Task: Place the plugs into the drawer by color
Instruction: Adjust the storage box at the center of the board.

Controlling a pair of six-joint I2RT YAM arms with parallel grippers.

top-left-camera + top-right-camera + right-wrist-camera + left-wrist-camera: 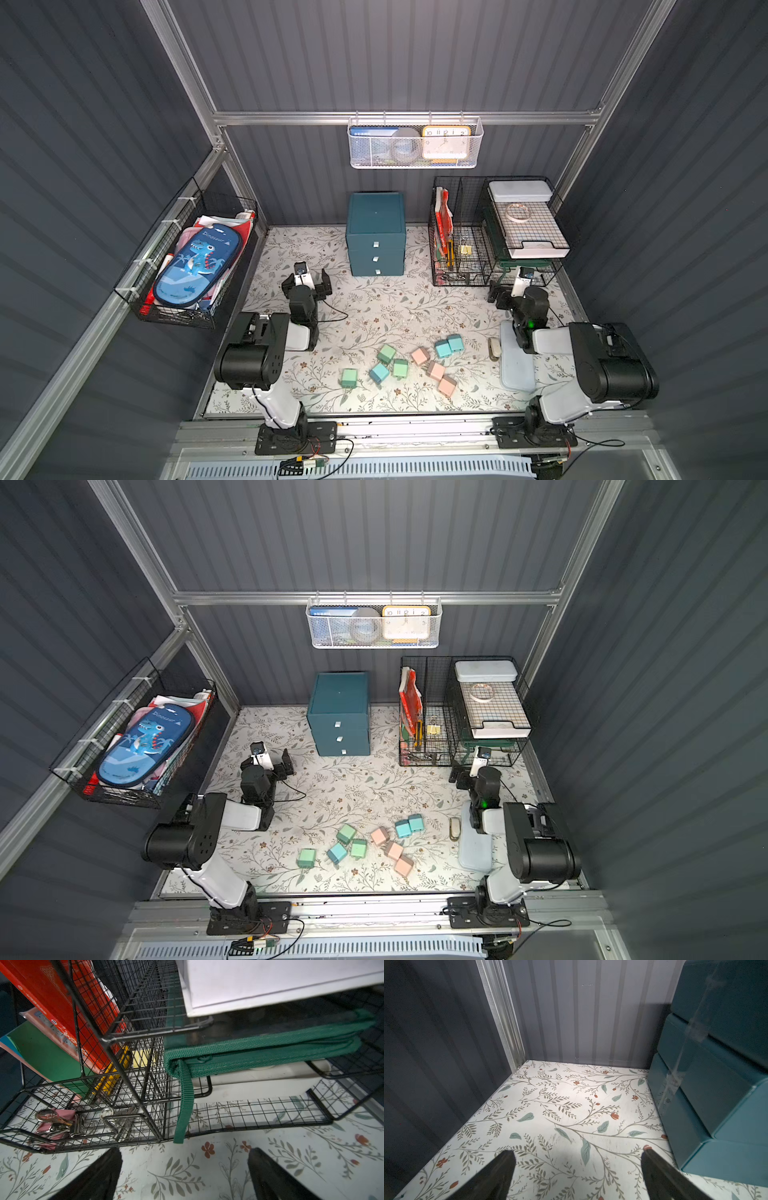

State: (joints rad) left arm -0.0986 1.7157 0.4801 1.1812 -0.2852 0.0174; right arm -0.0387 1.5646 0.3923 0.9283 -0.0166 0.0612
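Note:
Several pastel plugs lie scattered near the front of the floral table in both top views: mint green ones (386, 353) (349, 378), light blue ones (379, 372) (449, 346) and pink ones (420, 356) (447, 385). The dark teal drawer (376, 232) (338, 712) stands at the back centre with all three drawers closed. My left gripper (306, 279) (577, 1152) is open and empty over bare table, and the drawer's side (716, 1084) is close beside it. My right gripper (515, 286) (185, 1150) is open and empty in front of the wire organizer. No plug shows in either wrist view.
A black wire-mesh organizer (465, 249) (145, 1084) with books, clips and a green strap fills the back right. A beige stapler-like object (494, 348) and a pale blue lid (517, 365) lie by the right arm. A basket with a dinosaur case (195, 266) hangs on the left wall.

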